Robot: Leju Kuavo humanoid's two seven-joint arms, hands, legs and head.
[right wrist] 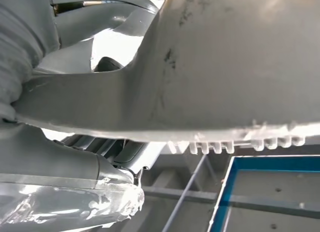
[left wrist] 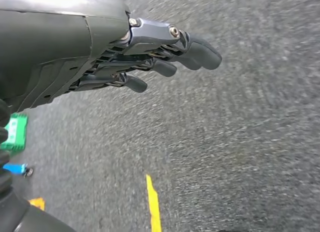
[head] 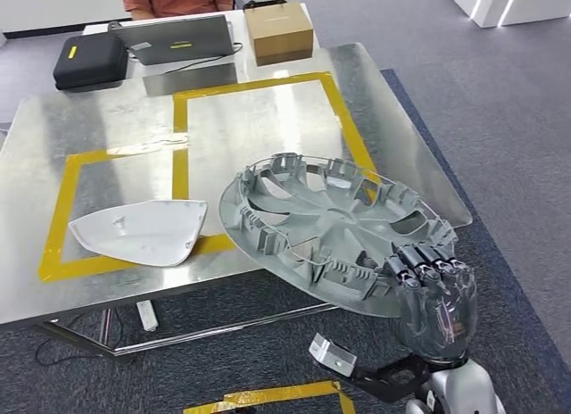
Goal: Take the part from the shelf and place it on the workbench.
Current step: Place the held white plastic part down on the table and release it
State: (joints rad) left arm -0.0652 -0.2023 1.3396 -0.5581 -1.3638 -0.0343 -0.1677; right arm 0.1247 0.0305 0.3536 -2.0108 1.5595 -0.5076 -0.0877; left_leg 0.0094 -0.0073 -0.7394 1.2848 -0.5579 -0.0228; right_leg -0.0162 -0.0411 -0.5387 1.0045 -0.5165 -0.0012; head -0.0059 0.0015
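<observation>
Head view caught the grey wheel cover [head: 336, 227] held tilted by its near right rim in the right hand [head: 434, 298], fingers [head: 410, 258] hooked over the edge, its far half above the steel workbench [head: 87, 128] and its near half past the near edge. A white mirror shell [head: 138, 229] lay left on yellow tape [head: 180, 169]. Left hand [left wrist: 151, 57] hung over grey carpet [left wrist: 245, 142], fingers straight, holding nothing.

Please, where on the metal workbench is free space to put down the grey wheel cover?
The right yellow-taped square is bare beyond the wheel cover held by the right hand. The left square is crowded by the white part.
</observation>
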